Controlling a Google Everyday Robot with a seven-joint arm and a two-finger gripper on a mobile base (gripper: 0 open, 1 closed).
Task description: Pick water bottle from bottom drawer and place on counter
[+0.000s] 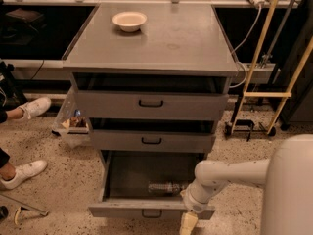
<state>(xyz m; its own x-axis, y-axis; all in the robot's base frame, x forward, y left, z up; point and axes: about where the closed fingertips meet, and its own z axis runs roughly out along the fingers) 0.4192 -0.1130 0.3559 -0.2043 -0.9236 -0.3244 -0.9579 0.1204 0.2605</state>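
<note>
One relation to settle before reaching. Starting at left, find the bottom drawer (128, 173) pulled well out, bare on that side. Moving right, spot the water bottle (165, 187) lying flat inside, toward the front right corner, stretched left to right, roughly parallel to the front panel (117, 210). Cannot tell which end carries the cap. Further right and lower, meet the pincer (189, 224), hanging outside the drawer, just in front of that panel, right of the small dark handle (151, 213), pointing down at the ground. Spread wide; seemingly holding nothing. So, from the pincer, look for the bottle up, back over the panel, and slightly left. Probably calls for lifting clear of the panel first, then coming down across the bottle's short width rather than along its length. Afterwards, up to the tabletop (195, 48), well above.
</note>
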